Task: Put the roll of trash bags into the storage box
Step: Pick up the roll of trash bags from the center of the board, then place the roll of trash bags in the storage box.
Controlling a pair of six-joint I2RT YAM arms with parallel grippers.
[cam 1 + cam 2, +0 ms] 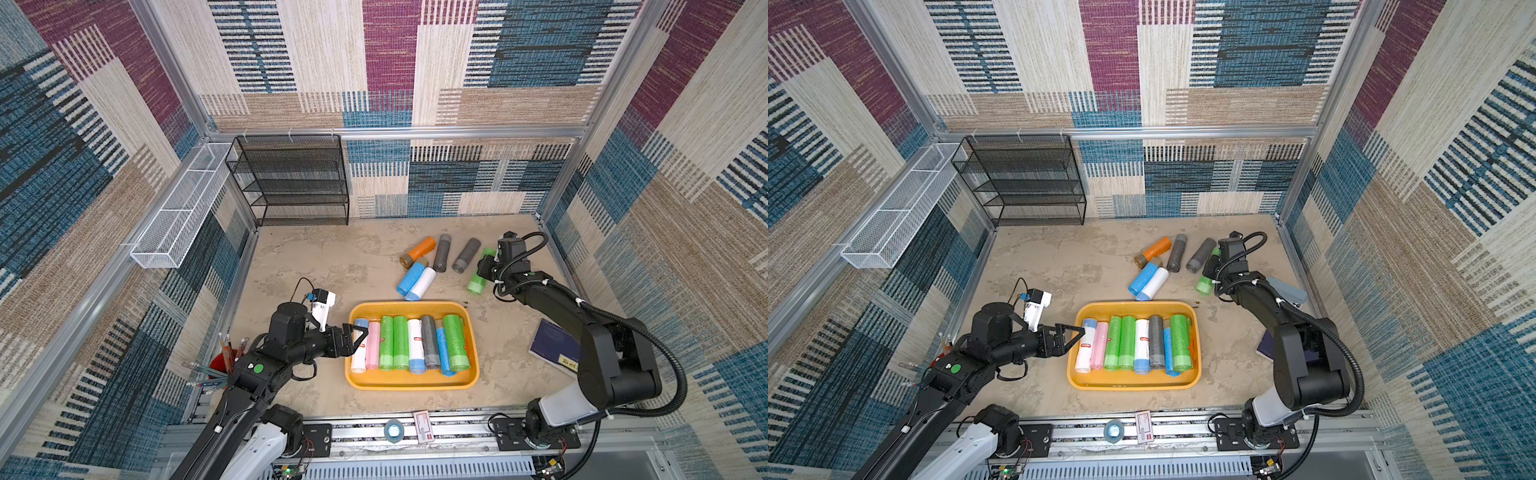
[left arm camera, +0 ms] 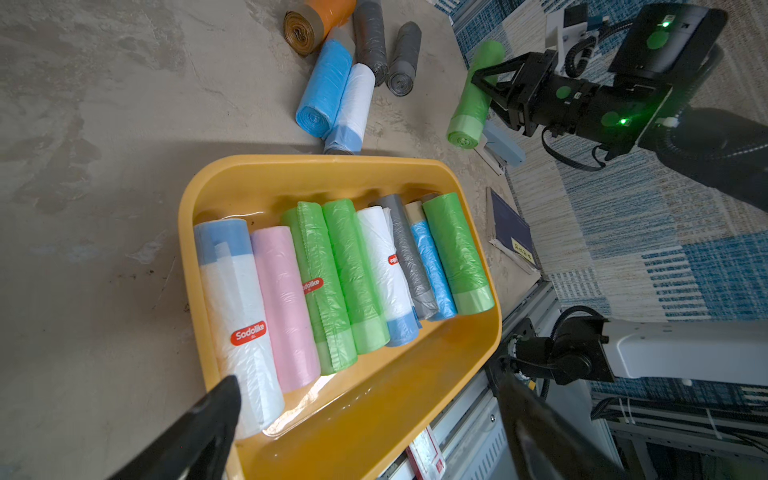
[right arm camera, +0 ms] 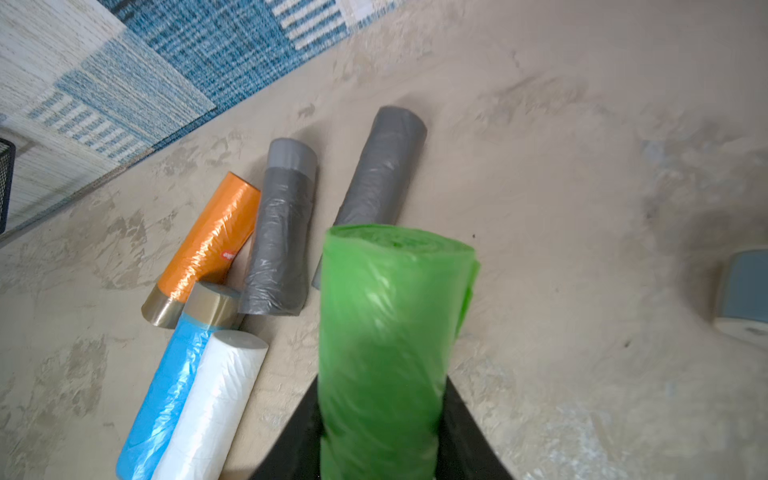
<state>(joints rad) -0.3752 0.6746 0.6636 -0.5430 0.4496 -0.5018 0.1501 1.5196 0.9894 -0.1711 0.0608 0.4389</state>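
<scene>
- Left gripper (image 1: 359, 340): jaws wide, empty, at the left rim of the shallow yellow-orange plastic storage box (image 1: 411, 383).
- Right gripper (image 2: 484, 89): jaws clamped on the bright green plastic trash-bag roll (image 3: 386, 332), outside the box, far right.
- Roll's long axis runs near-to-far, pale band nearest; in both top views the gripper hides its middle.

The green roll of trash bags (image 3: 390, 332) stands clamped between the black jaws of the right gripper (image 3: 382, 380), against the mottled beige tabletop (image 3: 582, 166). Beyond it lie a plain grey roll (image 3: 382, 170), a pale-banded grey roll (image 3: 278, 232) and an orange roll (image 3: 212, 237). A blue roll (image 3: 166, 395) and a white roll (image 3: 212, 407) lie side by side, touching.
</scene>
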